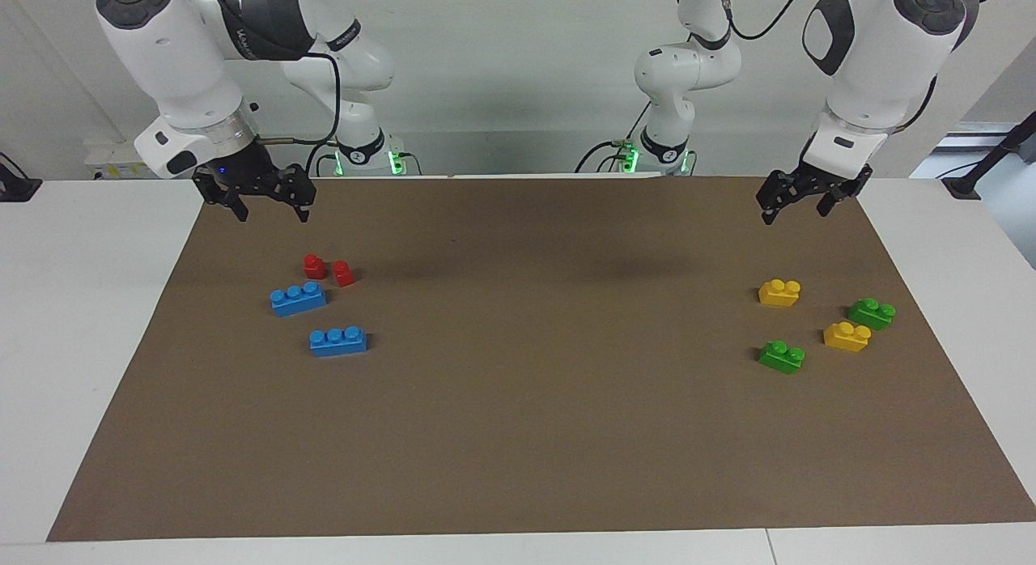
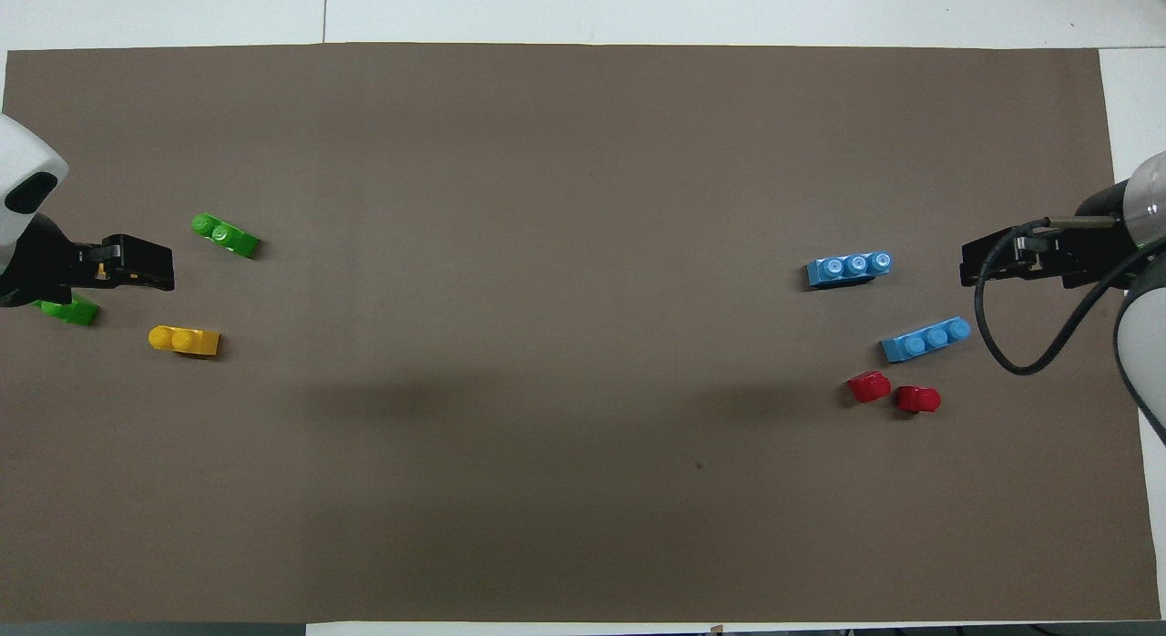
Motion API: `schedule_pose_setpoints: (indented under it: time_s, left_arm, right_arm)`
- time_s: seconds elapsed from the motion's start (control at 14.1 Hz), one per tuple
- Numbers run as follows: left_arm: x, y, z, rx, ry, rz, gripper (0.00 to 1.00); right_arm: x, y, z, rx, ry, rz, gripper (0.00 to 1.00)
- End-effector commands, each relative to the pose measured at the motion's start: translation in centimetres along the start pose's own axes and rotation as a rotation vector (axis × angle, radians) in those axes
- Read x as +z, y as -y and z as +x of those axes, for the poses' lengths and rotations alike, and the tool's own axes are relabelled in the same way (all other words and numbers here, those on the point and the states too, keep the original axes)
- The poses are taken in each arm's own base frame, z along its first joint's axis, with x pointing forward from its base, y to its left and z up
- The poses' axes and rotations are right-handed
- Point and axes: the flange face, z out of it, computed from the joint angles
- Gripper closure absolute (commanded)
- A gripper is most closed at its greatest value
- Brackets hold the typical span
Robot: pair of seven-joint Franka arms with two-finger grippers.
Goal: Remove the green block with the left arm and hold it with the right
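The left gripper (image 1: pixel 794 208) hangs empty with jaws spread, in the air over the brown paper mat (image 1: pixel 518 435). Below its jaws, well apart, lie two small bright green two-stud plastic bricks: one green block (image 1: pixel 782 357) farthest from the robots, its long axis slanting across the table, and its twin (image 1: pixel 872 313), both studs up. The right gripper (image 1: pixel 269 209) waits, jaws released, above bare mat.

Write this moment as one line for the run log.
left gripper: open, raised, empty | right gripper: open, raised, empty | green blocks: both on mat, apart, untouched | task: not done
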Motion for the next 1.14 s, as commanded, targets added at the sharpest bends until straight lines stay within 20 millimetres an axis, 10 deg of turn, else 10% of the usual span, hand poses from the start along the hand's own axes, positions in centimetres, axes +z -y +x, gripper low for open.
schedule_pose_setpoints:
  time_s: [0.0,1.06]
  left_arm:
    - [-0.97,0.00,-0.65,0.035,0.007,-0.021,0.00]
    - [-1.42,-0.04,-0.81,0.078,-0.003,-0.093,0.00]
  right_arm:
    - [0.07,-0.38,-0.32,-0.023,0.012,-0.022,0.00]
    - [-0.08,-0.38,-0.22,-0.060,0.002,-0.023,0.00]
